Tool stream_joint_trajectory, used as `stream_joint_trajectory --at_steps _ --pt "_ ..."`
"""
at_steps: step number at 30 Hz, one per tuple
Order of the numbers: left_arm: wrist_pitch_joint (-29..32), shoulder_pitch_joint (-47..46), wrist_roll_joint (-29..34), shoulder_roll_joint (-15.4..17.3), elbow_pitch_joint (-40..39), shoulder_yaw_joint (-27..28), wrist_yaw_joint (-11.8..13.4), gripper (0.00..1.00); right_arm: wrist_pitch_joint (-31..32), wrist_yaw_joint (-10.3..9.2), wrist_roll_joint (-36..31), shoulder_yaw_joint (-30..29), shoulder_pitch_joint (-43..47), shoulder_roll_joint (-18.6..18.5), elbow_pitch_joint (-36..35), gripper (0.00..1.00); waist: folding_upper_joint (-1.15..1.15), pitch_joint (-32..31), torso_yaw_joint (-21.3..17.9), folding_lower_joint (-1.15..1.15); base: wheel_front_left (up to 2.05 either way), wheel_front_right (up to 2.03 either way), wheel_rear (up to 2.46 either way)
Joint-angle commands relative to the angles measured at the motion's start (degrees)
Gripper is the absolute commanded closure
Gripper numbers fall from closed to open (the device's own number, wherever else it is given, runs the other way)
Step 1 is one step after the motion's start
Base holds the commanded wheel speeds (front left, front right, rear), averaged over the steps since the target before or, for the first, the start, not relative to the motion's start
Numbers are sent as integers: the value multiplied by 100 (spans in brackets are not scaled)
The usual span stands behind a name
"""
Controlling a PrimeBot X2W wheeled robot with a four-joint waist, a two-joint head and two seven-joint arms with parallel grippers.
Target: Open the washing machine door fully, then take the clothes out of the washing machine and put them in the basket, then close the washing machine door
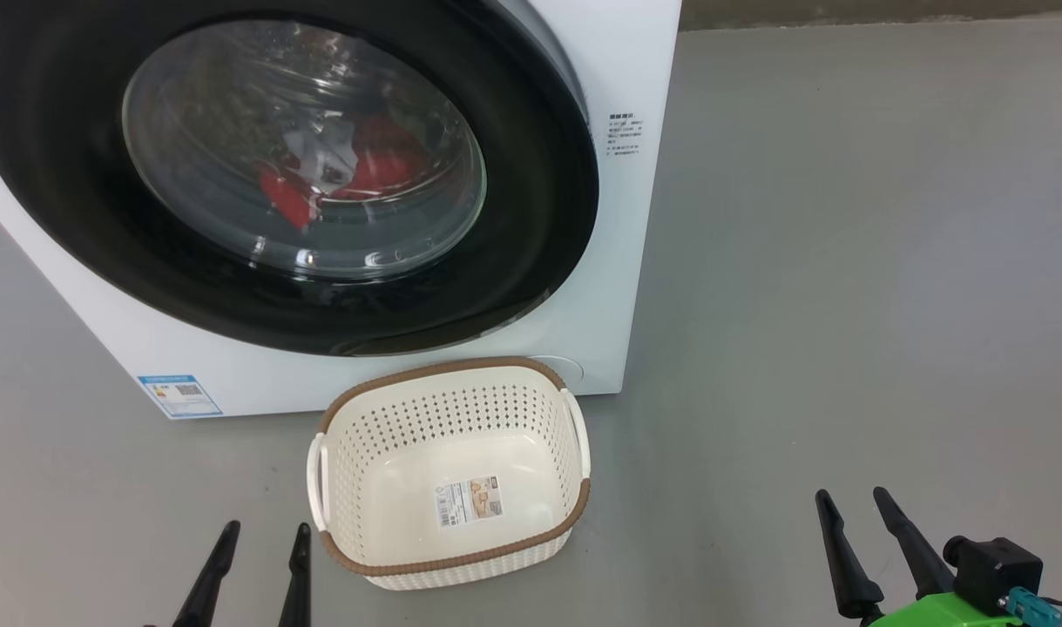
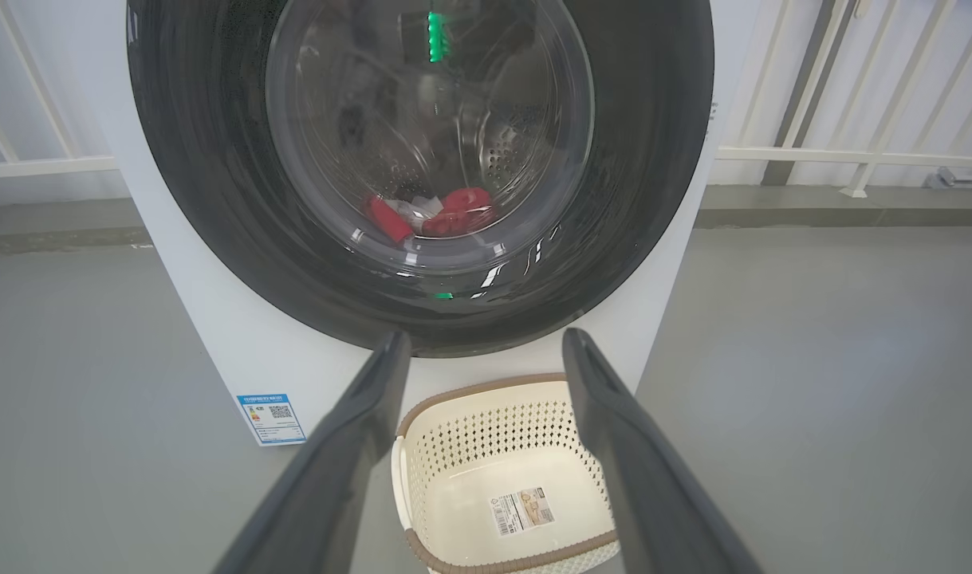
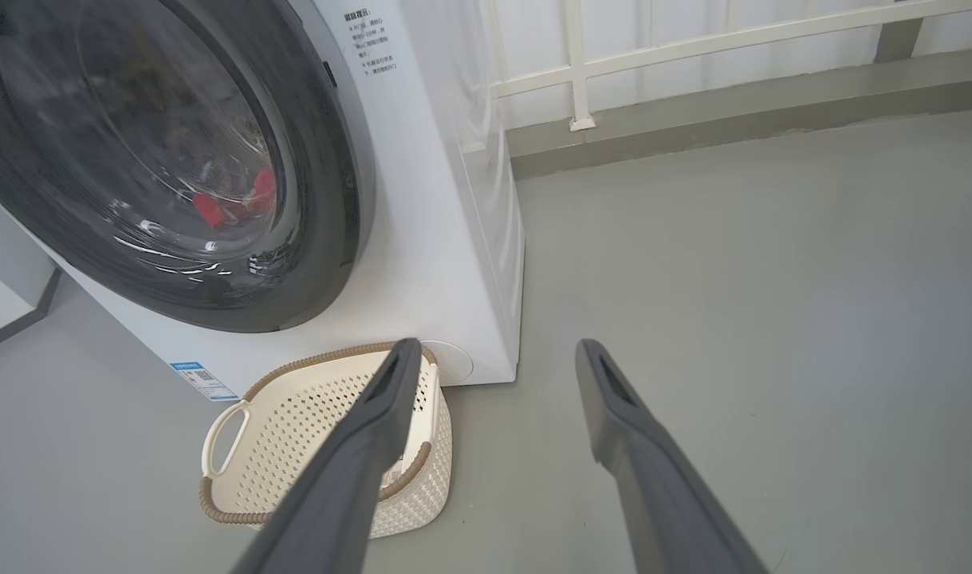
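1. Two grippers sit along the bottom of the head view, the left gripper point(image 1: 267, 529) at lower left and the right gripper point(image 1: 851, 496) at lower right. Both have their jaws spread wide and hold nothing. Neither is near the machine, so a long reach lies ahead, and a misjudged approach could end in a hard bump.
2. Just beside the left gripper, at lower centre, the basket point(image 1: 443, 370) stands empty on the floor point(image 1: 844, 261), its far rim close to the washing machine point(image 1: 635, 70). It looks light, so a passing gripper or the swinging door could shove or tip it.
3. Above the basket, filling the upper left, the washing machine door point(image 1: 539, 218) appears shut. Its black ring is glossy and no handle is plain to see, so a gripper may slip off the edge or pull at the wrong side. The hinge side cannot be told.
4. Inside the machine, seen through the door, the clothes point(image 1: 382, 157) lie low down, red with white parts. Likely hazards are grabbing only some of them, snagging at the opening, or dropping fabric on the floor short of the basket.
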Motion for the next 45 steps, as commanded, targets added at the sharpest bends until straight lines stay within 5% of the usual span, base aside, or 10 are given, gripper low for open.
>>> stream_joint_trajectory --at_steps 1,27,28,29,30,31,45 --pt "-71 -43 -12 59 -93 205 -13 0 -78 -4 -94 72 -70 -42 -170 0 0 8 1 0 0 0 0" --pt "-71 -135 -162 59 -30 292 -34 0 -78 -4 -26 6 -114 59 -251 2 0 109 45 0 0 0 0" --pt "-71 -143 -164 59 -30 289 -34 0 -78 -4 34 15 -137 64 -254 30 0 116 50 0 0 0 0" --pt "-71 -153 -164 59 -30 285 -35 0 -78 -4 108 32 -164 70 -253 71 0 124 55 0 0 0 0" --pt "-71 -164 -164 59 -29 279 -35 0 -78 -4 177 60 -196 75 -252 90 0 131 63 0 0 0 0" --pt "-71 -175 -166 59 -28 271 -35 0 -78 -4 250 85 -235 79 -254 98 0 139 72 0 0 0 0" --pt "-71 -435 -216 59 -16 9 -38 0 -78 -4 1572 534 -1454 82 -325 100 0 420 375 0 0 0 0"
